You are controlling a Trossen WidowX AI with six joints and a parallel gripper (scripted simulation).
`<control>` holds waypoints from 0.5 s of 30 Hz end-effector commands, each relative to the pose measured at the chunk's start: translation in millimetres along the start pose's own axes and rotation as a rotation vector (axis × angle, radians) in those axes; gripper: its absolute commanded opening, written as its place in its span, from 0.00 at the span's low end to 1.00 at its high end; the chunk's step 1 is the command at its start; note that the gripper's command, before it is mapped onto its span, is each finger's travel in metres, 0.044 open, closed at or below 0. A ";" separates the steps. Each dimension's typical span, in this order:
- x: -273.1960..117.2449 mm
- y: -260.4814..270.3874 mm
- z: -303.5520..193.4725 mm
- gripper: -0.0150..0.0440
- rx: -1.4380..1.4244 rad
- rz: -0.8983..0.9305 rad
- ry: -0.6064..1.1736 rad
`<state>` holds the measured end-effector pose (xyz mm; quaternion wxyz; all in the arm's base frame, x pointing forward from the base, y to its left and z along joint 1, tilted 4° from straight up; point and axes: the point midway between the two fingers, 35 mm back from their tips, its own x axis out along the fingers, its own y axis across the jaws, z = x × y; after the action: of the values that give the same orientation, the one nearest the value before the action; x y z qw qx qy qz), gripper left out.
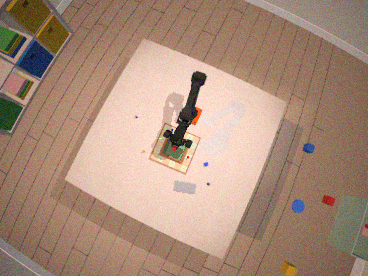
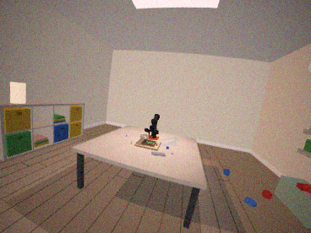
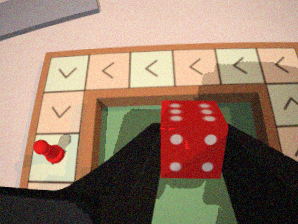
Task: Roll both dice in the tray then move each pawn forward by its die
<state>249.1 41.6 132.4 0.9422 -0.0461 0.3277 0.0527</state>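
My gripper (image 1: 175, 145) (image 3: 189, 132) is shut on the red die (image 3: 192, 145) (image 1: 174, 148) and holds it above the green-floored tray in the middle of the board. The tray's brown rim (image 3: 88, 135) shows in the wrist view. Six pips show on the die's upper face and four on the face towards the camera. The red pawn (image 3: 54, 152) (image 1: 188, 157) is on a pale square of the board (image 3: 61, 120). The blue die (image 1: 206, 164) (image 2: 167, 148) lies on the table beside the board. A small blue spot, seemingly the blue pawn (image 1: 172, 130), shows near the board's far edge.
A grey block (image 1: 184, 187) (image 2: 158, 154) (image 3: 50, 16) lies beyond the board. A small dark thing (image 1: 208, 184) is near it. A yellow thing (image 1: 143, 151) and a purple thing (image 1: 136, 117) lie on the other side. An orange piece (image 1: 198, 116) is below the arm.
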 end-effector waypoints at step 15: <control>-13.9 -2.0 1.5 0.25 -0.001 -0.005 -0.016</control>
<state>239.9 39.6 140.3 0.9437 -0.0458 0.3233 0.0531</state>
